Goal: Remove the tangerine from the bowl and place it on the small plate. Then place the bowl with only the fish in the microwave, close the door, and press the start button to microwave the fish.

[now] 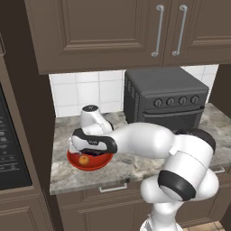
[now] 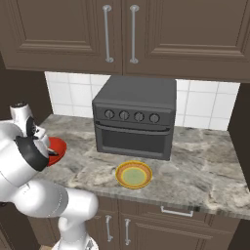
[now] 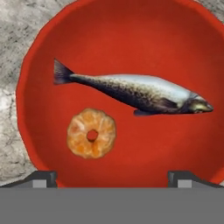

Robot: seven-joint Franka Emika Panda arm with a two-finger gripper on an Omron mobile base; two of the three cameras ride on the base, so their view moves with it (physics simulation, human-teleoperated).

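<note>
The red bowl point(image 3: 131, 48) rests on the counter at its left end, also seen as the bowl point(image 1: 92, 164) under my hand and the bowl point(image 2: 57, 146) behind my arm. Inside lie the dark fish point(image 3: 135, 92) and the orange tangerine point(image 3: 91, 133), the tangerine point(image 1: 83, 159) near the bowl's left side. My gripper point(image 3: 113, 178) hangs open just above the bowl, fingers wide apart and holding nothing; the gripper point(image 1: 91, 153) is mostly hidden by the hand. The small yellow plate point(image 2: 133, 174) sits empty in front of the toaster oven. The black microwave point(image 1: 10, 144) shows at the far left.
A dark grey toaster oven point(image 2: 135, 117) with knobs stands against the tiled wall, right of the bowl. Brown cabinets point(image 1: 113, 31) hang overhead. A tall brown panel point(image 1: 38, 117) borders the counter's left end. Bare marble counter point(image 2: 205, 171) lies right of the plate.
</note>
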